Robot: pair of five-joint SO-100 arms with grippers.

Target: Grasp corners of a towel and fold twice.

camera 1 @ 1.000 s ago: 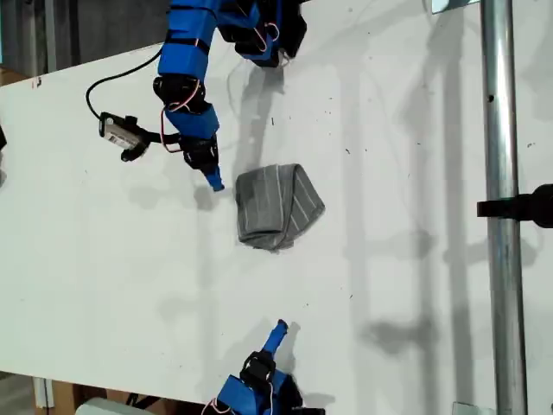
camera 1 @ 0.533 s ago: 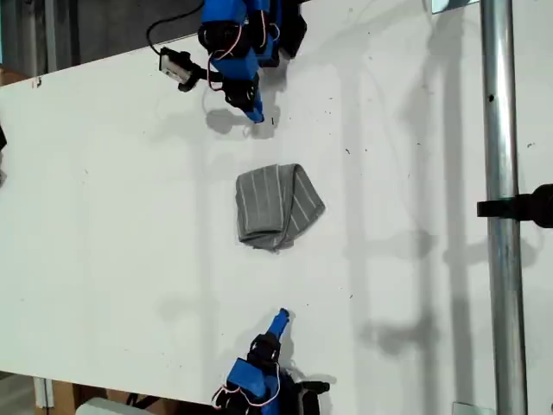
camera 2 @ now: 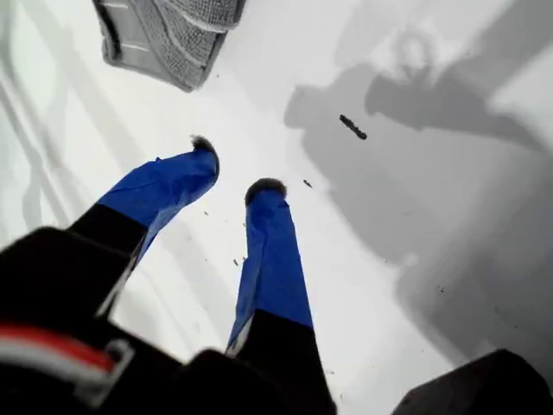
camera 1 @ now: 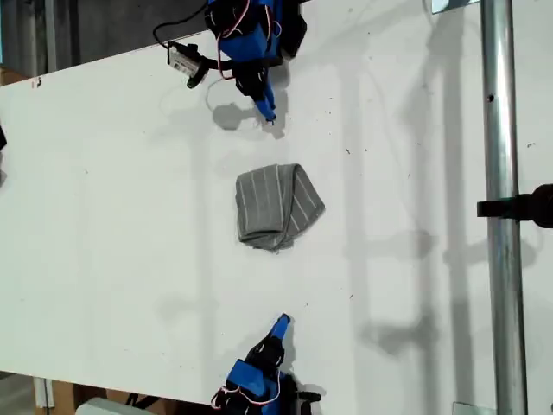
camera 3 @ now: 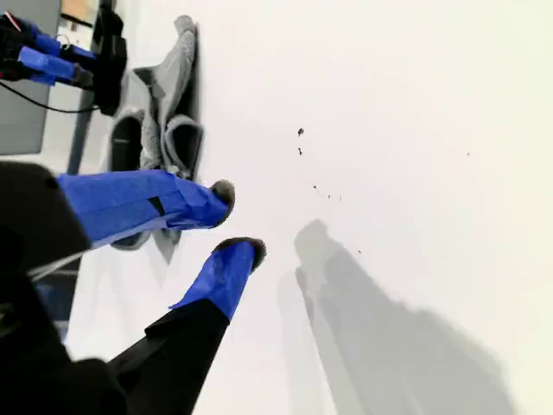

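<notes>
**Status: both grippers empty, towel bunched at mid-table**

1. Towel position. You saw the grey striped towel [camera 1: 276, 206] lying at the centre of the white table [camera 1: 104, 216] in the exterior view. It was gathered into a compact, roughly folded bundle, and its white stripes ran in two directions across the layers. Nothing was touching it.

2. My first gripper [camera 1: 268, 108]. In the exterior view it was at 6 o'clock from the towel, near the table's near edge and well apart from the cloth, with its tip pointing toward 12 o'clock. The first wrist view showed the two blue-taped fingers [camera 2: 275, 259] standing a little apart. Bare table showed between them and they held nothing. The towel [camera 2: 164, 35] lay beyond the fingertips of that gripper [camera 2: 235, 170].

3. My second gripper [camera 1: 281, 324]. In the exterior view it was at 12 o'clock from the towel, near the table's far edge and also well apart from the cloth, pointing toward 6 o'clock. The second wrist view showed its fingers [camera 3: 216, 281] slightly parted and empty, on either side of the gripper's midpoint [camera 3: 238, 221]. The towel [camera 3: 160, 112] lay ahead of them.

4. Surroundings. A metal pole [camera 1: 501, 173] ran from 12 to 6 o'clock along the exterior view's right. It carried a black clamp [camera 1: 527, 206] at 3 o'clock from the towel.
</notes>
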